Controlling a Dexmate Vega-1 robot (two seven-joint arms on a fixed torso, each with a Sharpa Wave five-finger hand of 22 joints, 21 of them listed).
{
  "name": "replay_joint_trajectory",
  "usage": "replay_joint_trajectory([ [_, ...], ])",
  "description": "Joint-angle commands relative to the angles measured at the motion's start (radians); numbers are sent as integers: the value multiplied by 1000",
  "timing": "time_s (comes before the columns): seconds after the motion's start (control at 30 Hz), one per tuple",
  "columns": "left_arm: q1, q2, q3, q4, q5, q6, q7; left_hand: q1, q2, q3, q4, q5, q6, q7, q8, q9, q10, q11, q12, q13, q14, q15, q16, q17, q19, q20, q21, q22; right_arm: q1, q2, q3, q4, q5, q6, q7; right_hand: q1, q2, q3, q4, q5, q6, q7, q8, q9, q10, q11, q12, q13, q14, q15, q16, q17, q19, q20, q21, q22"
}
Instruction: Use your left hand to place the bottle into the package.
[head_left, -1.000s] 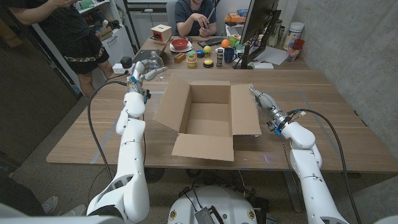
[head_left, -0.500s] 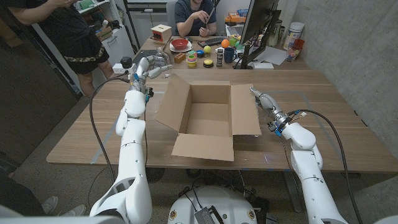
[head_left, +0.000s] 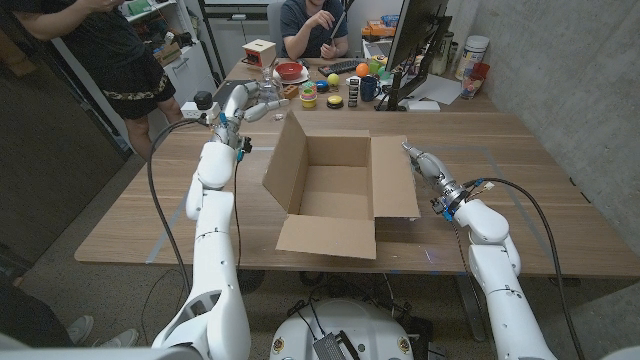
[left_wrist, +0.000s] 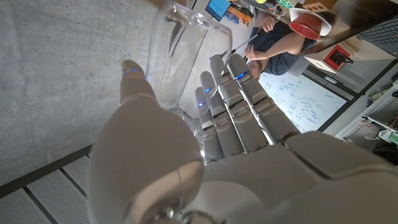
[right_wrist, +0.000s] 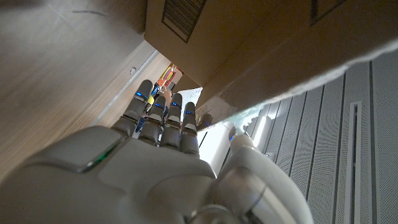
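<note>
I have the clear plastic bottle (head_left: 262, 103) gripped in my left hand (head_left: 243, 101), raised past the open cardboard box's (head_left: 335, 190) far left flap; it is roughly upright, neck pointing up. My right hand (head_left: 424, 162), fingers straight and holding nothing, rests against the right flap.

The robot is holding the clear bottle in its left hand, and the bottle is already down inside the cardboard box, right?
Not quite. The left hand does hold the clear bottle, but the bottle is not inside the cardboard box yet. In the head view it is up in the air by the box's far left corner, outside it. The left wrist view shows the fingers wrapped around the bottle.
</note>
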Motion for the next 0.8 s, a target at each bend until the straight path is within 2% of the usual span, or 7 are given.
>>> replay_joint_trajectory([
  [0.03, 16, -32, -18, -89, -8, -25, -54, 141, 150, 3, 2, -1, 88, -13, -4, 2, 92, -89, 6, 4, 9, -58, 4, 2, 2, -24, -3, 4, -16, 4, -3, -15, -4, -6, -7, 1, -7, 4, -5, 6, 1, -1, 7, 5, 3, 4, 8, 3, -7, -1, 0, 2, 3, -3, -4, 2],
  [0.37, 26, -55, -40, -160, -14, -12, -87, 143, 152, 2, 4, -2, 90, -13, -8, 2, 94, -89, 6, 4, 10, -59, 4, 2, 3, -26, -5, 4, -28, 4, -7, -28, -7, -2, -9, 0, -7, 3, -6, 6, 1, -1, 7, 5, 4, 6, 9, 3, -7, -1, 0, 2, 5, -4, -7, 2],
  [0.5, 22, -60, -41, -165, -28, -10, -111, 144, 153, 2, 4, -2, 89, -12, -10, 3, 94, -89, 6, 4, 11, -59, 5, 2, 3, -28, -5, 4, -34, 2, -9, -35, -5, 0, -7, 0, -6, 3, -6, 6, 1, 0, 8, 5, 4, 4, 8, 3, -8, -2, 0, 2, 5, -4, -9, 2],
  [0.6, 13, -60, -37, -168, -65, 13, -177, 145, 153, 2, 4, -3, 89, -12, -12, 3, 92, -89, 5, 4, 11, -59, 4, 2, 4, -29, -6, 4, -41, 2, -9, -43, -5, 0, -8, 0, -6, 3, -7, 6, 1, 0, 8, 5, 4, 5, 8, 3, -8, -2, 0, 2, 5, -4, -10, 2],
  [0.67, 11, -59, -31, -160, -61, -3, -175, 145, 153, 2, 4, -3, 88, -13, -13, 3, 90, -89, 4, 4, 9, -59, 3, 2, 4, -30, -6, 4, -48, 6, -8, -53, -7, -7, -15, 0, -6, 3, -7, 6, 1, -1, 8, 5, 3, 5, 8, 3, -8, -2, 0, 2, 6, -4, -10, 2],
  [0.77, -7, -65, -27, -147, -130, 21, -252, 147, 153, 2, 4, -4, 83, -15, -17, 3, 87, -89, 3, 4, 2, -60, 1, 1, 3, -32, -8, 4, -57, 4, -6, -63, -9, -12, -14, 0, -6, 3, -7, 6, 1, 0, 8, 5, 3, 3, 8, 3, -7, -3, 1, 2, 6, -5, -11, 2],
  [0.8, -8, -59, -22, -138, -121, -2, -242, 147, 154, 2, 5, -4, 78, -17, -20, 3, 85, -89, 3, 4, 2, -60, 1, 1, 2, -32, -8, 4, -59, 6, -5, -64, -6, -14, -14, -1, -6, 3, -7, 6, 1, 0, 8, 5, 2, 3, 8, 3, -7, -3, 1, 2, 6, -5, -12, 2],
])
